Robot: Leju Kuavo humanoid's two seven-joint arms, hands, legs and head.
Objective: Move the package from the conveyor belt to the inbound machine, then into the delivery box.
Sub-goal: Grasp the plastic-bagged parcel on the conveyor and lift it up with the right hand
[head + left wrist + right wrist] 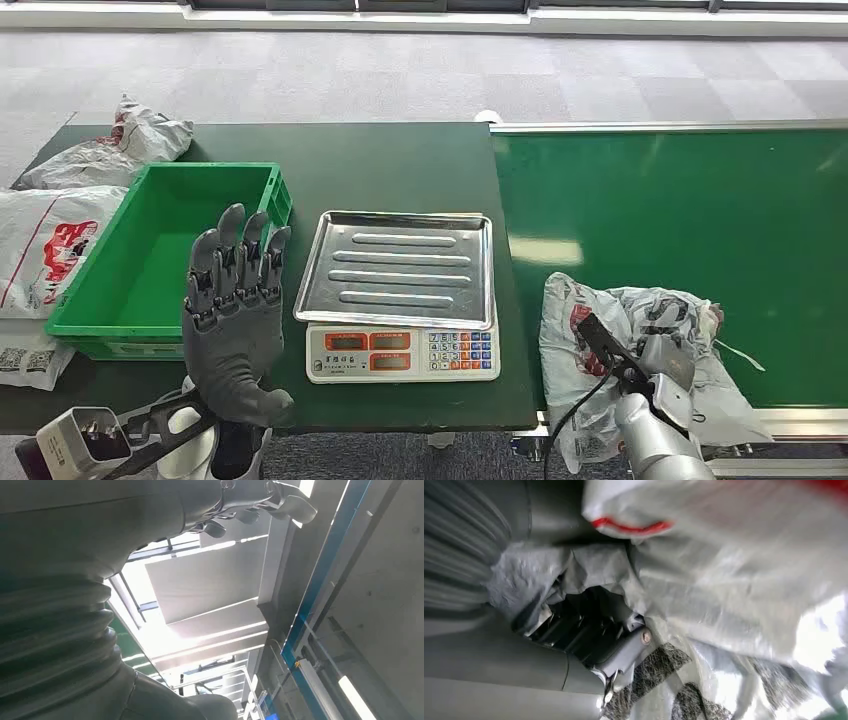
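The package [610, 335], a crumpled white plastic bag with red and black print, lies at the near edge of the green conveyor belt [680, 200] and droops over it. My right hand [668, 362] is dug into the bag from the near side. In the right wrist view its dark fingers [589, 630] are wrapped in folds of the package [724, 580], gripping the plastic. The inbound machine is a white scale [400, 352] with a bare steel tray [400, 265]. The green delivery box [150, 250] holds nothing. My left hand [235, 310] is raised in front of the box, fingers straight and apart, holding nothing.
Several other white packages [50, 240] lie on the dark green table left of the box, one more at the far left corner [130, 140]. The belt's metal frame [660, 127] runs along its far side. The left wrist view looks up past the left hand [60, 630] at the ceiling.
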